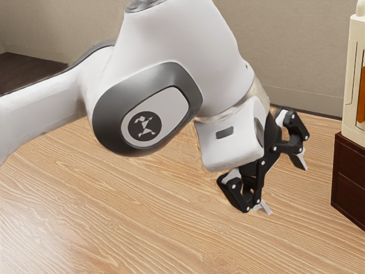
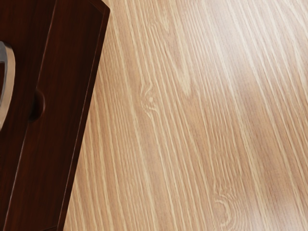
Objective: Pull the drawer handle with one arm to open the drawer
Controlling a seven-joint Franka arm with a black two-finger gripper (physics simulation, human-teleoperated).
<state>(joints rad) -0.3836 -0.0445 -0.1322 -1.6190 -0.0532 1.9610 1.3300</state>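
Drawer cabinet [image 1: 349, 184]: dark red-brown wood, boxy, straight edges, at the right edge of the exterior view, lower half, cut off by the frame. Thin line splits its side face into an upper and a lower part. Handle [image 2: 9, 91]: smooth curved metal bow, silvery with a warmer tan edge, partly cropped in the wrist view, sits on the dark wood. Thin pale seam runs between handle and the panel with a small round notch [image 2: 38, 105]; notch is just beside the seam. Gripper [image 1: 283, 183]: black, right of center in the exterior view, tilted down, fingers spread wide, nothing between them, apart from the cabinet. White arm [image 1: 171, 40] comes in from the exterior view's left and crosses the upper middle. Cream thing with an orange panel [image 1: 350, 74] stands on the cabinet, upper right. Surface [image 1: 142, 222]: light wood, wavy grain. Beige wall [image 1: 302, 45] behind.
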